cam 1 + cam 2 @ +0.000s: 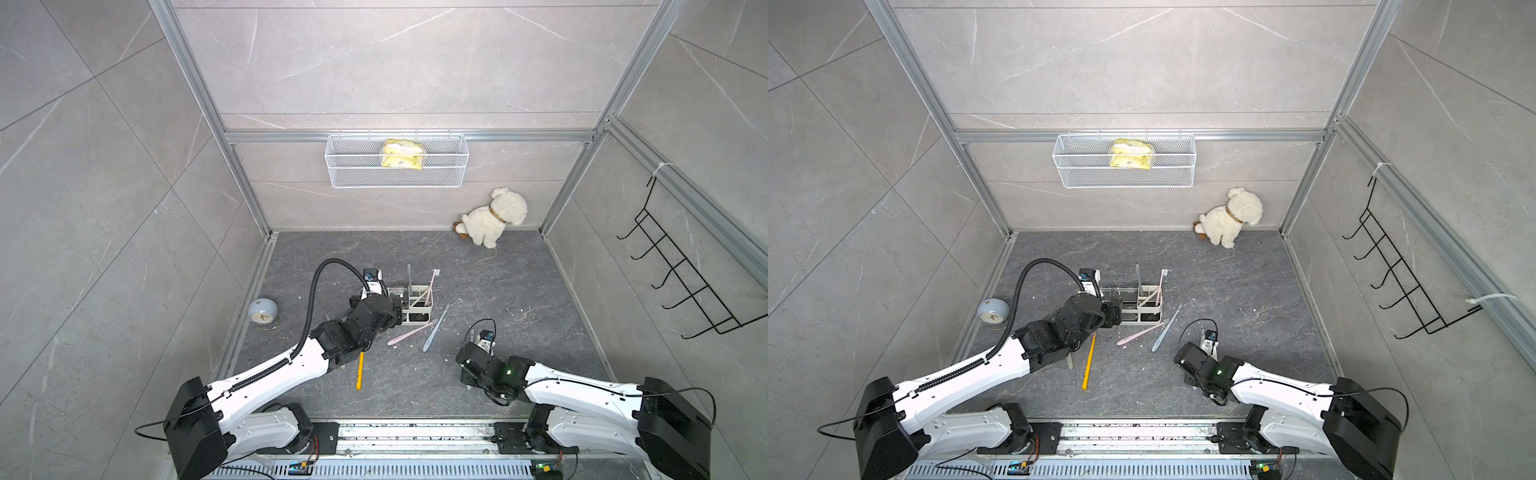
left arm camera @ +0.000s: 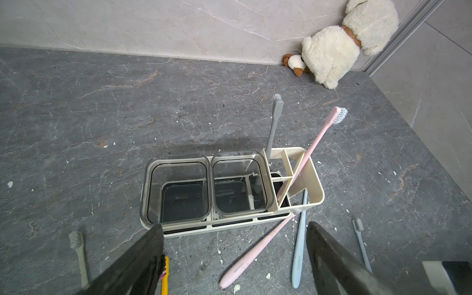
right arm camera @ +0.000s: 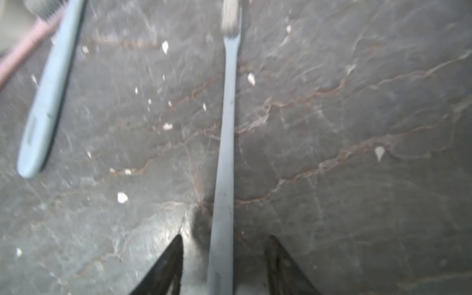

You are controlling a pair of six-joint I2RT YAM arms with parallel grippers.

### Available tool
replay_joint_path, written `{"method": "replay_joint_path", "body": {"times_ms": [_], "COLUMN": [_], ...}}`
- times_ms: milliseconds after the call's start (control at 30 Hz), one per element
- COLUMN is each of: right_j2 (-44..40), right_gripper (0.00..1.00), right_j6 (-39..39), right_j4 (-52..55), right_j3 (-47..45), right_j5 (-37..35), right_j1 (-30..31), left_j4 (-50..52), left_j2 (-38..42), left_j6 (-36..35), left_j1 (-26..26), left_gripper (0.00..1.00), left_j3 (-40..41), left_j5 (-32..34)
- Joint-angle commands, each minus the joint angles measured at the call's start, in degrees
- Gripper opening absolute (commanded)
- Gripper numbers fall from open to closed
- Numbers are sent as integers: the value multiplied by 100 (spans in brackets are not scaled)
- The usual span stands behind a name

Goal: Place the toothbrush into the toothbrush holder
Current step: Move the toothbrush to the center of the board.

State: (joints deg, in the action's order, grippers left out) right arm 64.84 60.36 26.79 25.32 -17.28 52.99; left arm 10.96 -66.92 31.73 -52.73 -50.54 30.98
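The toothbrush (image 3: 227, 127), a thin grey one, lies right between the two fingers of the right hand (image 3: 226, 237). The fingers are spread. A bit of dark worktop (image 3: 357, 178) shows on each side of the handle, so the hand is around the toothbrush but not pinching it. The handle end is by the hand and the brush end sticks out in front of it.

The toothbrush runs from the front edge of the worktop toward the back edge, with the bristles at the back end. It is on the right side of the worktop, near the front. It is well apart from the toothbrush holder (image 1: 417, 318), which stands near the middle.

The left hand (image 2: 235, 224) hangs close by the holder, fingers spread wide, with nothing held between them.

The right wrist view shows the gaps beside the handle (it is blurry, so I cannot tell if the toothbrush rests flat or is a little lifted). In both top views the right hand covers nearly all of the toothbrush. The left wrist view shows its bristles and neck off to one side of the holder. It also shows a pink brush (image 2: 316, 143) leaning in the holder's slots and a darker grey brush (image 2: 274, 122) standing there.
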Motion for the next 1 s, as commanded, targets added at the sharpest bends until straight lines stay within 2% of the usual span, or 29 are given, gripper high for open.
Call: {"method": "replay_joint_path", "body": {"times_ms": [0,100,233,400,600,867,933,967], "right_j2": [197,455,766,400,-332,-1153,-1253,-1246], "right_gripper": [57,51,26,14,11,10,14,21], "right_j6": [-144,-159,-156,-120,-353,-378,-384,-393], "right_j4": [310,163,160,58,80,268,395,493], "right_j3": [154,108,105,-32,-105,-185,-132,-75], "right_j5": [309,356,326,276,291,440,470,503], "right_j1": [-15,-12,15,49,53,53,57,51], "left_j4": [-224,-244,-236,-313,-604,-1092,-1148,-1170], "left_j2": [-19,-67,-106,-31,-131,-634,-720,-758], "left_j6": [166,186,186,290,445,787,817,829], "left_j1": [3,1,4,0,-32,-155,-224,-250], "left_gripper": [87,87,86,83,74,76,77,77], "left_j3": [-172,-165,-186,-83,-122,-348,-386,-387], "left_j5": [-82,-136,-183,-211,-571,-1223,-1226,-1217]}}
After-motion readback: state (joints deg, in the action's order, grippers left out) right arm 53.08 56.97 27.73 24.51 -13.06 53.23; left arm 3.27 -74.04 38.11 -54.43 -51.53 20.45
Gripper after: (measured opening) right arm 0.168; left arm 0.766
